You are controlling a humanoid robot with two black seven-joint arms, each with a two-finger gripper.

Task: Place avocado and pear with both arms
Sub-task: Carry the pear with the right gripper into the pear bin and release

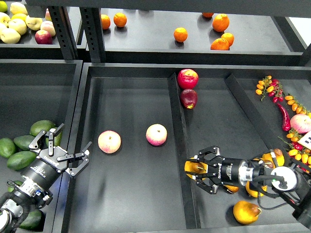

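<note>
My right gripper [192,170] comes in from the lower right and is shut on a golden yellow pear [194,166], held just right of the divider [179,141], low over the right compartment. More pears lie nearby, one [247,212] below my arm and one [275,157] behind it. My left gripper [74,137] is open and empty over the wall between the left bin and the middle tray. Several glossy green avocados [21,159] lie in the left bin, just left of it.
Two pink apples [109,141] [156,134] lie in the middle tray. Two red apples [187,78] [188,98] lie by the divider's far end. Oranges [180,34] sit on the upper shelf. Small tomatoes and a chili [284,116] lie at the right.
</note>
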